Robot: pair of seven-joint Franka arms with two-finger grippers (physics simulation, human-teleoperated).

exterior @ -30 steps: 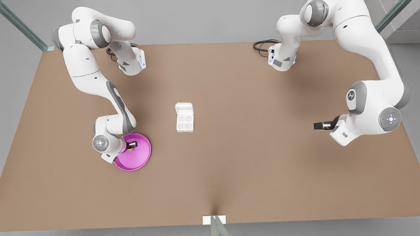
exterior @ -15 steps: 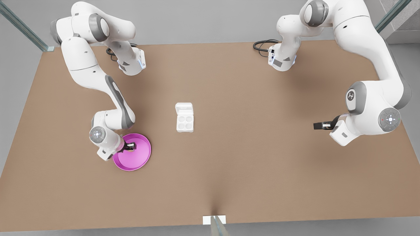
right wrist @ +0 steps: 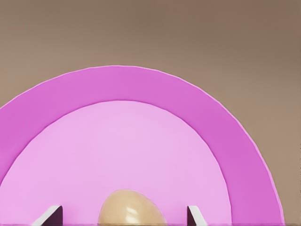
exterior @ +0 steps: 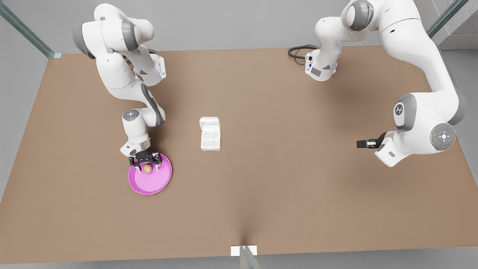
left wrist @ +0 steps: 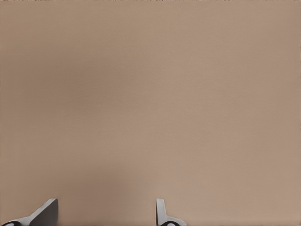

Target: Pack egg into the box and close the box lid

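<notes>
Right gripper (exterior: 146, 164) spread wide around the egg (exterior: 148, 169) on the pink plate (exterior: 160, 183), left gripper (exterior: 361, 143) waiting open over the table (exterior: 283, 179), box (exterior: 210, 139) with box lid (exterior: 209, 123) flipped back

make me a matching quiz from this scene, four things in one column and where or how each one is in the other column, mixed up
Things:
1. egg
2. box lid
3. right hand
4. left hand

States:
A. folded open beside the wells
B. over bare table, away from the box
C. lying on the pink plate
D. open, fingers either side of the egg

Pairs: 1-C, 2-A, 3-D, 4-B
</notes>
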